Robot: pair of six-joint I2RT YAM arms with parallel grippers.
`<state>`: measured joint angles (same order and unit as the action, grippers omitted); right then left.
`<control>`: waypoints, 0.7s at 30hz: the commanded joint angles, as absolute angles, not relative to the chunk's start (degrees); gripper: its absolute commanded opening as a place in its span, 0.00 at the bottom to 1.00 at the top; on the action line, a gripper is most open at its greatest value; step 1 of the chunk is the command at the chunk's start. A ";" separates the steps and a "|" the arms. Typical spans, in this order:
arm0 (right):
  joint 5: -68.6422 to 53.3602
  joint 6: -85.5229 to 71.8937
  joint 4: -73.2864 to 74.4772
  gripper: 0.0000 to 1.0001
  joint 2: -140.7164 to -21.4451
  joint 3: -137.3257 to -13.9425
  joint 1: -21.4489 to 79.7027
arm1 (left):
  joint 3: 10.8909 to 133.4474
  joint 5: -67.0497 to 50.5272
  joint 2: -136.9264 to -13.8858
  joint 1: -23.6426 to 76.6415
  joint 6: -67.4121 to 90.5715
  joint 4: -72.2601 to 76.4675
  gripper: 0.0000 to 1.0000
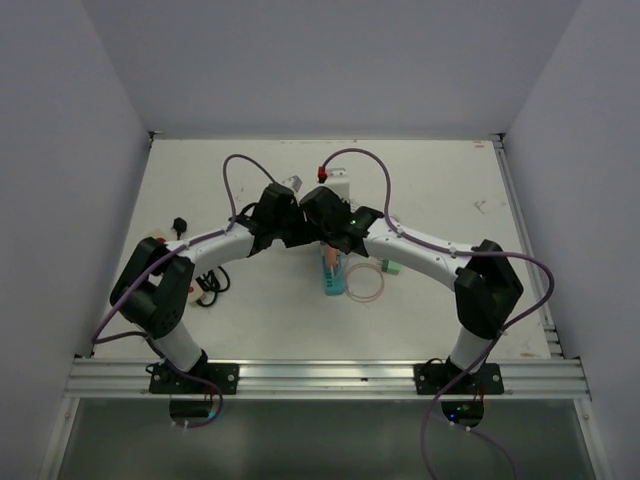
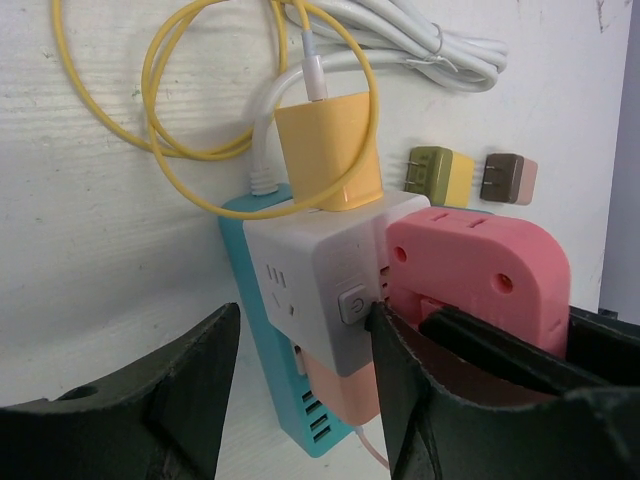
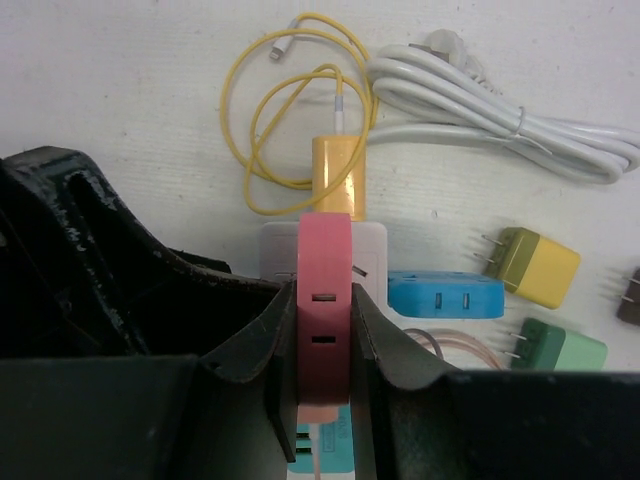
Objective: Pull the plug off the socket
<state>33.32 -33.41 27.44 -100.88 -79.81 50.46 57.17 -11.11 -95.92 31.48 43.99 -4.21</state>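
Right tool [image 3: 325, 312] is closed tight on the pink plug [image 3: 325, 262], one finger flat against each broad side. In its wrist view we see the plug edge-on, its long axis running from 12 to 6 o'clock. The white socket cube [image 3: 372, 246] sits just behind it, touching it. So the plug lies straight ahead of this tool, and we judge that the clean pull is back along the fingers toward this camera, directly away from the cube.

In the left wrist view, the left tool [image 2: 303, 345] stands about half open and straddles the cube where it sits on the blue strip [image 2: 262, 335]. Its left finger is clear of the strip. Its right finger sits against the cube's corner beside the button [image 2: 352, 303], so it has hold of nothing. From this side the pink plug is at 3 o'clock from the cube, pressed against its side face. We think the left tool must close on the cube or strip, or the whole block may lift with the plug.

A yellow charger [image 2: 325, 150] occupies the cube's face at 12 o'clock and is not the one in hand.

We can read no brand or lettering anywhere. The only marking is the power symbol on the button.
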 commanded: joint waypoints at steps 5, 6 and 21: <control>35.68 -33.66 16.79 0.00 -91.23 -80.86 51.24 | 55.28 -0.27 -101.60 32.87 42.19 -18.89 0.56; 36.03 -33.58 16.61 0.00 -91.06 -80.86 51.24 | 55.37 -0.18 -101.86 32.87 42.19 -19.16 0.56; 28.14 -37.44 12.84 0.00 -72.00 -58.14 27.71 | 55.72 -2.37 -97.38 32.87 41.84 -18.37 0.61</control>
<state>31.29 -34.79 16.84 -78.41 -64.71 34.61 58.28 -7.20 -95.81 32.82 45.43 -6.00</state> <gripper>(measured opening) 0.230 0.608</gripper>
